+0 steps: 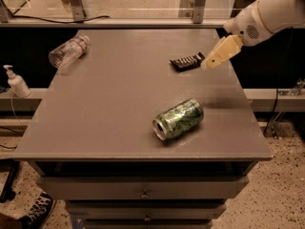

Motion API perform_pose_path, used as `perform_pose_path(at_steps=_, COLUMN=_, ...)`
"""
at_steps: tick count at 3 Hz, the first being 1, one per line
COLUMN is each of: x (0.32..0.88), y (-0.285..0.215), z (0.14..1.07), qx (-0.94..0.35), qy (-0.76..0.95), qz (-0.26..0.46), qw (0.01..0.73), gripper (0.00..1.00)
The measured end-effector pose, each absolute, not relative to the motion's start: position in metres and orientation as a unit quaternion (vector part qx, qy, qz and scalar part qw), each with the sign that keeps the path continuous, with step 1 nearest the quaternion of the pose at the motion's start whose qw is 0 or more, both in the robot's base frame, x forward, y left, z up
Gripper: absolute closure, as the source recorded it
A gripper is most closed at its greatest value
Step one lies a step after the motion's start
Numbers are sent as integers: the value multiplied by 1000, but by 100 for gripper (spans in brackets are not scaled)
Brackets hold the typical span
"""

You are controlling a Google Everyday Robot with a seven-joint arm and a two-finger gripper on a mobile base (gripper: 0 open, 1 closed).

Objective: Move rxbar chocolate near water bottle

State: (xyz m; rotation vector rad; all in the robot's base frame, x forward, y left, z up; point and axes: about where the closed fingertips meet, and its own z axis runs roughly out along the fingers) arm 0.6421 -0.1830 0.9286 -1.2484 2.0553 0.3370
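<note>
The rxbar chocolate point(187, 61), a small flat black bar with pale lettering, lies on the grey table toward the back right. The water bottle point(69, 51), clear crinkled plastic with a pale label, lies on its side at the back left corner. My gripper point(215, 57) hangs from the white arm coming in from the upper right. It is just to the right of the bar, close to its right end and slightly above the table.
A green patterned can point(178, 119) lies on its side at the front centre-right of the table point(105, 109). A small white pump dispenser point(17, 82) stands on a ledge off the table's left side. Drawers sit below the table top.
</note>
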Motion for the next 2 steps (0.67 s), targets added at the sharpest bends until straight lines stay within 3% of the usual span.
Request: perform_pose_path(at_steps=2, x=698, y=-145, z=883, qx=-438, qy=793, qz=191, qw=378, gripper=0)
